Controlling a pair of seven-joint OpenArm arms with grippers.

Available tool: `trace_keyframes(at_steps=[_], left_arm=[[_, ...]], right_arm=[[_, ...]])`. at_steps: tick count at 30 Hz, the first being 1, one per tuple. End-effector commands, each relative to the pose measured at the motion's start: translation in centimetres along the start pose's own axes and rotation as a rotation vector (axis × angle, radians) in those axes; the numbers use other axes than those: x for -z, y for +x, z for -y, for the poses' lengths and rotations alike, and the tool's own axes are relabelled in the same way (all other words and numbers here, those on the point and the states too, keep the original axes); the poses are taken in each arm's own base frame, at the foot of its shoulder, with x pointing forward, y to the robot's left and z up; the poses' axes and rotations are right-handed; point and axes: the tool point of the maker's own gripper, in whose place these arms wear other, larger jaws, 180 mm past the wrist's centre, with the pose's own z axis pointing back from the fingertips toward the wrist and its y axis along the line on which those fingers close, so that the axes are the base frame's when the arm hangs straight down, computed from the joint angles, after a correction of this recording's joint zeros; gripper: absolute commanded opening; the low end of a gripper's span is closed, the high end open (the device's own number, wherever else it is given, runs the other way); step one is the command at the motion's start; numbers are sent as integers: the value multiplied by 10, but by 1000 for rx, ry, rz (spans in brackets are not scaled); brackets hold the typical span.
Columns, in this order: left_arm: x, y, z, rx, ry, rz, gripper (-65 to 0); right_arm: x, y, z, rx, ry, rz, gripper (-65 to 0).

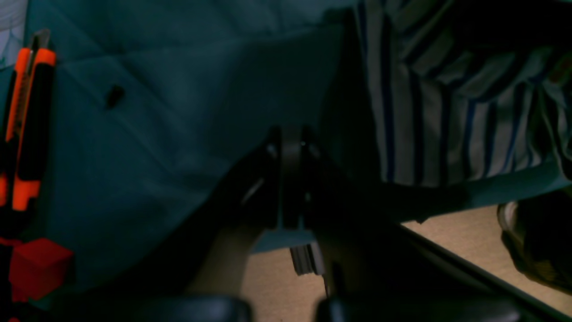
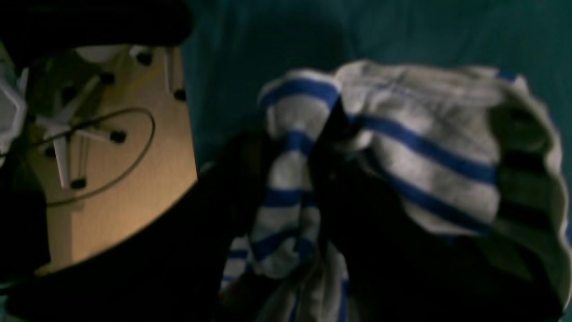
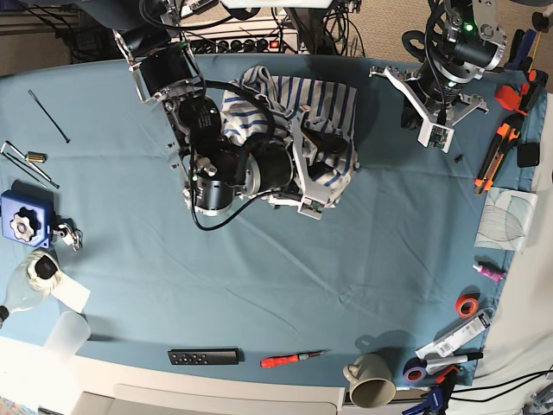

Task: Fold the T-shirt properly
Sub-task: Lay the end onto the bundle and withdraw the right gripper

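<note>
Blue surface (image 3: 259, 285): T-shirt (image 3: 333, 108) bunched near its far edge, centre. Right tool (image 2: 313, 179) pinches a striped fold of it. Left tool (image 1: 292, 179) pressed together, empty, beside the shirt. Orange utility knife (image 1: 27, 125) well apart.

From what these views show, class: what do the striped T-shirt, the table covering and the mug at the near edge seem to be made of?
T-shirt: soft knit cloth, matte; it bunches and droops in folds where the right gripper pinches it.
Table covering: thin teal fabric or sheet, matte; shallow creases run across it.
Mug: probably glazed ceramic; rigid, thick-walled, with a pale smooth surface, though too small to be sure.
</note>
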Motion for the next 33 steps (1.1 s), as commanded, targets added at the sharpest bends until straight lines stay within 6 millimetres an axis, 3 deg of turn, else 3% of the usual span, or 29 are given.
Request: trace_keyframes(at_steps=[1,12,17,23,27,33], left_arm=[[-4,7,1,7,0,32,-650],[-4,7,1,6,0,33,-650],[-5,2,-3,18,22,17,-650],[-5,-1,-4,23,32,8,-650],[-5,0,-4,23,32,14,-650],[-5,0,-4,23,31,15,-650]], right_arm=[[-6,19,-3,-28,13,61,-484],[-19,44,-18,-125,8,122,-484],[-18,43,-23,-101,26,132,-474],[-22,39,-13,-104,-35,106,-459],[-44,50,-1,-114,-102,168,-459],[-100,60,39,-32,-260,310,-459]])
